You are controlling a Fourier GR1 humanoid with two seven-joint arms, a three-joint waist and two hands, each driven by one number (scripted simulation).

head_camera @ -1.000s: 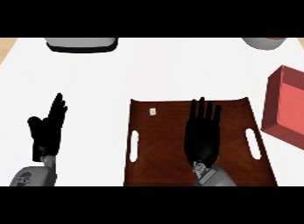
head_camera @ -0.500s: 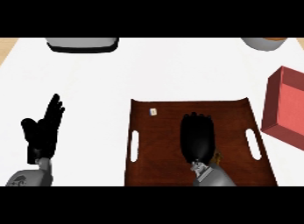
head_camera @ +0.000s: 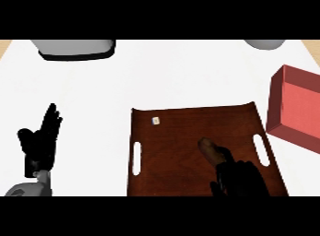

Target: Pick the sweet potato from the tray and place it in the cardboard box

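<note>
Two hands counted over a broad white table [head_camera: 176, 78]. Found a dark brown rectangular tray [head_camera: 182, 138] with slot handles near the table's front. Found a red open-topped cardboard box [head_camera: 305, 110] just beside the tray's right edge, set at an angle to it. Noted a grey dish with a dark rim [head_camera: 74, 48] and a grey bowl [head_camera: 264, 44] at the far edge, both cut off. Saw the left hand [head_camera: 41, 143] resting at the left, fingers straight and up, holding nothing. Saw the right hand [head_camera: 239, 180] over the tray's near right part, fingers apparently curled round the near end of the brown tapered sweet potato [head_camera: 209, 150], far end poking out towards the tray's middle. Could not tell whether lifted or touching the wood. Spotted a small white tag [head_camera: 155, 120] near the tray's far left corner. Judged the grasp as made; carrying to the box and releasing inside not yet done.
</note>
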